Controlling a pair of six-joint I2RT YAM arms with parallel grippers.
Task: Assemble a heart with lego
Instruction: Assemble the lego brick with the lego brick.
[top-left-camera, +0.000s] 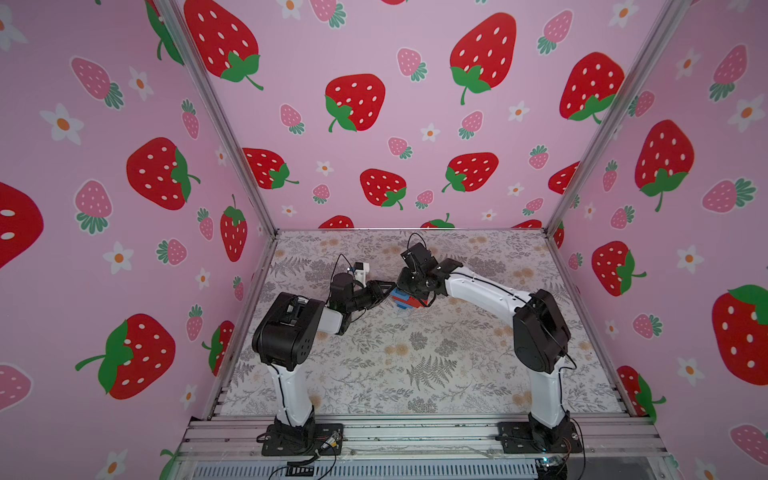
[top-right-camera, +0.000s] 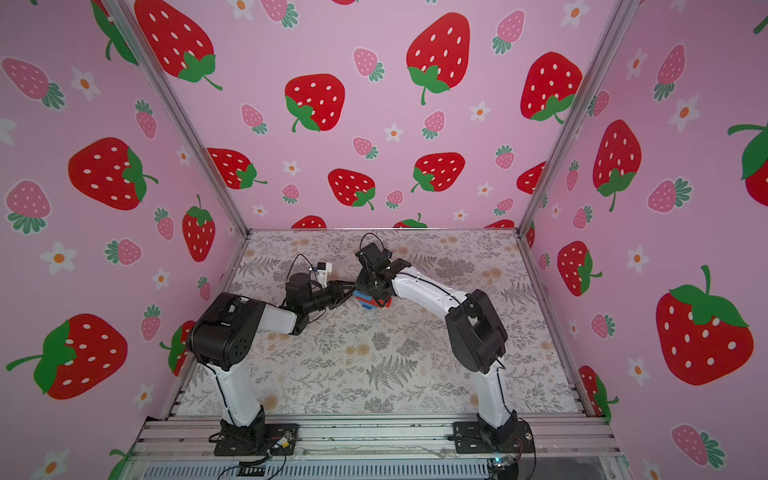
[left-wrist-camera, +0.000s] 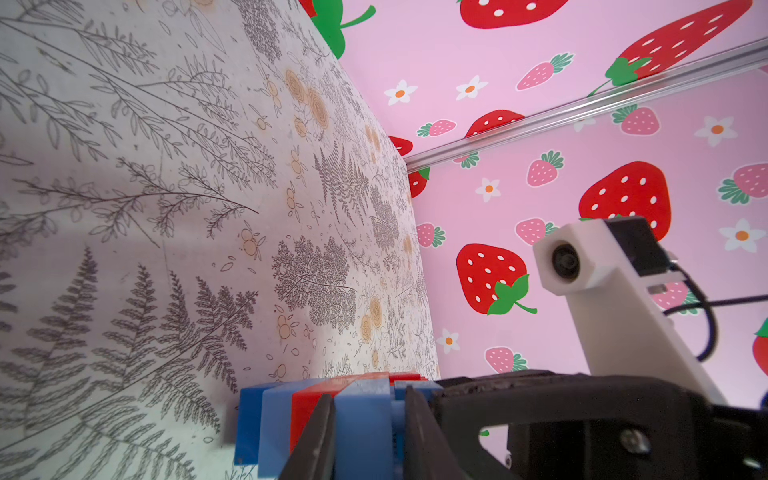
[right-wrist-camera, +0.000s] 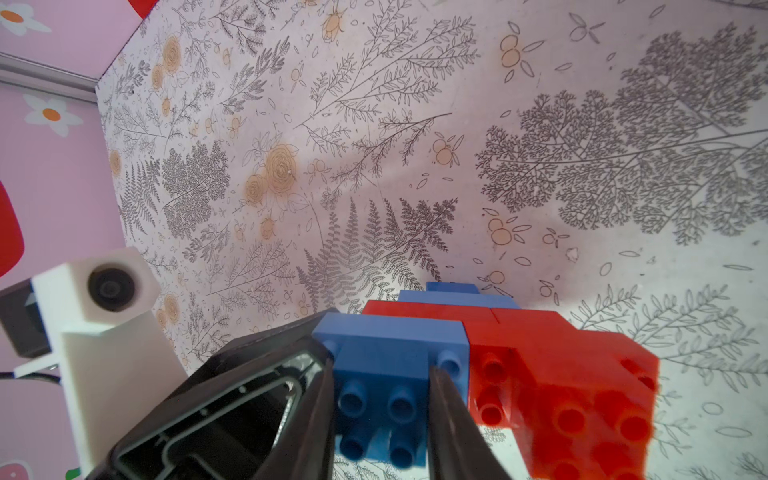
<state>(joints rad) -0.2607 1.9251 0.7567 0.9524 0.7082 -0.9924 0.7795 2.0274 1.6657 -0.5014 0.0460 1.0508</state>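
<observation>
Well, in both top views the heart (top-left-camera: 405, 301) (top-right-camera: 371, 302) is a small red and blue cluster toward the back of the table (top-left-camera: 415, 365), pinched between the left gripper (top-left-camera: 390, 288) and the right gripper (top-left-camera: 420, 296), which meet almost nose to nose. My worry here is the crowding. If I move either arm without the other, the two black heads could knock together or twist the cluster. The right gripper's body covers much of the heart, so I cannot count the bricks or judge whether the shape is complete.

In the left wrist view, the left gripper is clamped on a blue brick (left-wrist-camera: 361, 436) at the heart's edge, with red and blue layers stacked beside it. The grip sits on one end brick only. I think a sideways pull could peel that brick off its studs instead of moving the whole piece. The bottom of the picture cuts off most of the heart, and I cannot tell whether it rests on the table or hangs just above it.

In the right wrist view, the right gripper is closed on a blue brick too, with the studs facing the camera and the red bricks spreading off to one side. That red mass hangs outside the grip, so I judge a release by one arm could let it swing or sag. The lowest bricks run out of frame. I cannot tell whether both grippers hold the same brick.
</observation>
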